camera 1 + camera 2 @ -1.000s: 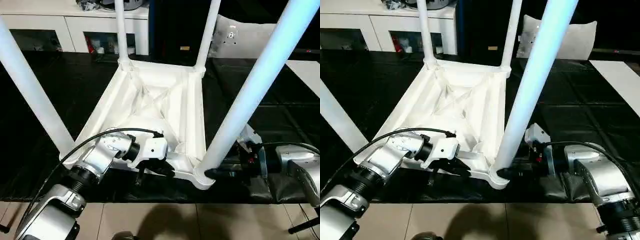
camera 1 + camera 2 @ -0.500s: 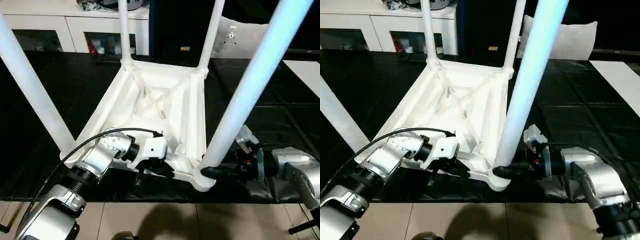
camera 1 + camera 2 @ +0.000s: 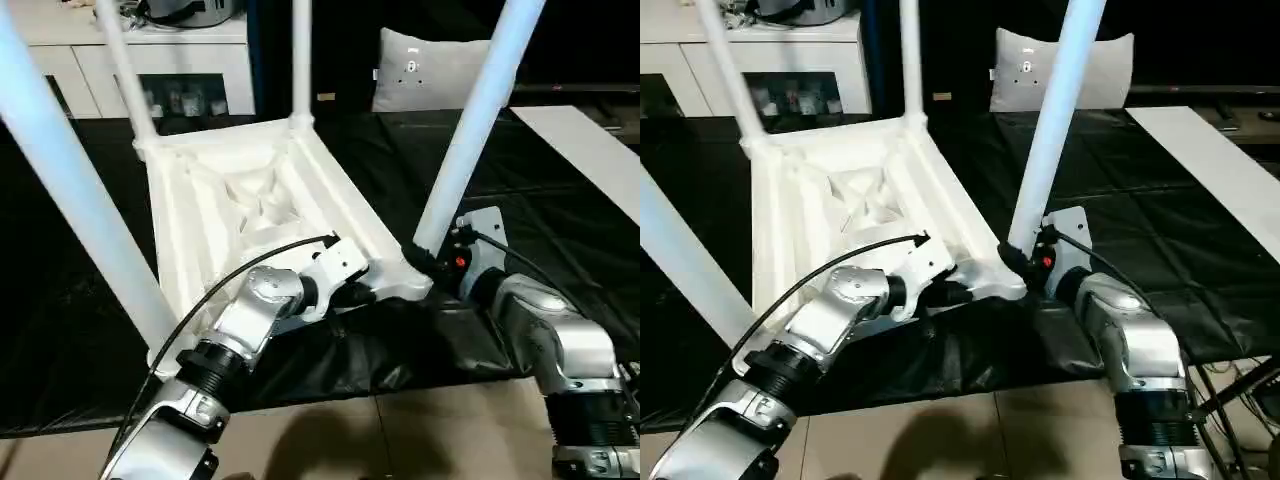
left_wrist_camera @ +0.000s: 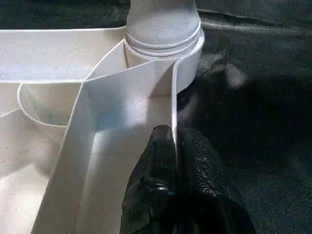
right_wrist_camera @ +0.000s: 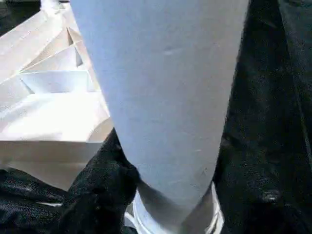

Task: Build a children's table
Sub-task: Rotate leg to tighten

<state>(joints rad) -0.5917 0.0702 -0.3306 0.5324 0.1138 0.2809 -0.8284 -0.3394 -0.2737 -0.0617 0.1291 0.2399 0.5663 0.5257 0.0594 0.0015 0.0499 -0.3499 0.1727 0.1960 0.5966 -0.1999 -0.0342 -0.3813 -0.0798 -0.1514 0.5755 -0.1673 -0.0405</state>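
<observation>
1. Left eye view: children's table (image 3: 250, 190) lies upside down on a black mat (image 3: 560, 200), ribbed underside up, all four legs standing in the corner sockets.
2. Near-right leg (image 3: 470, 125) rises from the near-right socket (image 3: 412, 283); near-left leg (image 3: 70, 190) crosses the left side of the view; the two far legs (image 3: 128, 75) stand at the far corners.
3. Left gripper (image 4: 174, 146) is pinched onto the thin near rim wall (image 4: 174, 97) of the tabletop, one black finger on each side of the wall, close beside the near-right socket.
4. Right gripper (image 3: 420, 258) sits at the base of the near-right leg; right wrist view shows a black finger (image 5: 105, 180) against the leg just above the socket collar, so it clasps the leg.
5. Silver forearms come in from the near edge, left one with a black cable (image 3: 240, 265) looping over it.
6. White cabinet (image 3: 190, 65) stands far left behind the mat; a white cushion (image 3: 430, 70) lies at the far right; tiled floor (image 3: 400, 440) shows at the near edge.
</observation>
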